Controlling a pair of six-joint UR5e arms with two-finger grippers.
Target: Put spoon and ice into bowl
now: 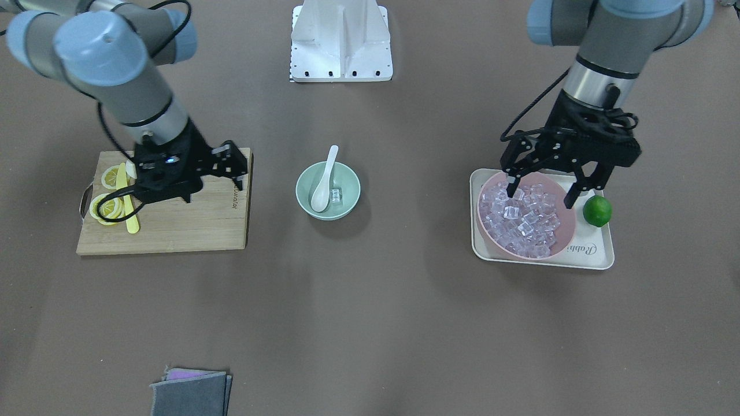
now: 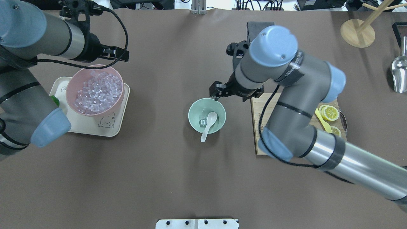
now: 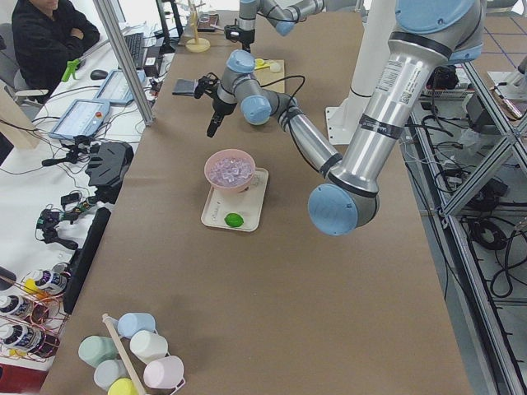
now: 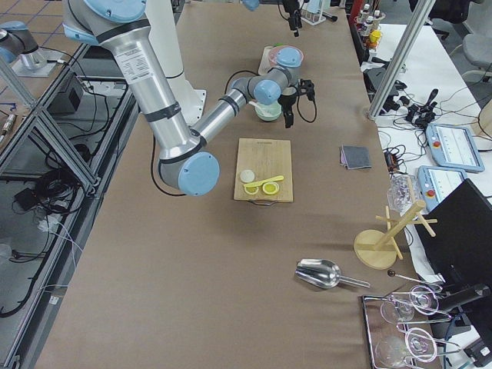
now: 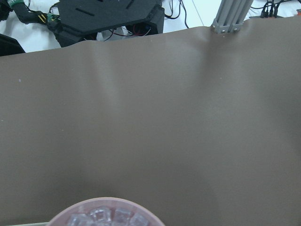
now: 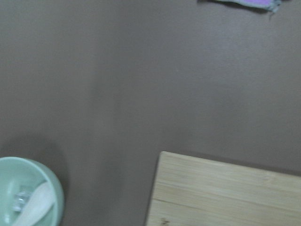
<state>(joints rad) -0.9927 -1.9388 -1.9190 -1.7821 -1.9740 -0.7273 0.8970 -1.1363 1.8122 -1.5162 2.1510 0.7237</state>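
The mint-green bowl [image 1: 302,193] stands mid-table. The white spoon [image 1: 322,184] lies in it, its scoop inside and its handle over the rim. One clear ice cube [image 1: 335,196] sits beside the scoop. The bowl [image 2: 191,112], spoon [image 2: 210,122] and cube [image 2: 203,121] also show in the overhead view. My left gripper [image 1: 542,193] is open and empty, fingers spread well above the table near the rim of the pink ice bowl [image 1: 569,231]. My right gripper [image 1: 234,167] hangs over the inner edge of the wooden board [image 1: 191,225], apart from the bowl; it looks open and empty.
The pink bowl stands on a cream tray [image 1: 592,254] with a lime [image 1: 597,211]. Lemon slices [image 1: 107,208] and a yellow knife [image 1: 128,208] lie on the board. A grey cloth [image 1: 191,393] lies at the operators' edge. The white robot base [image 1: 341,40] is behind the bowl.
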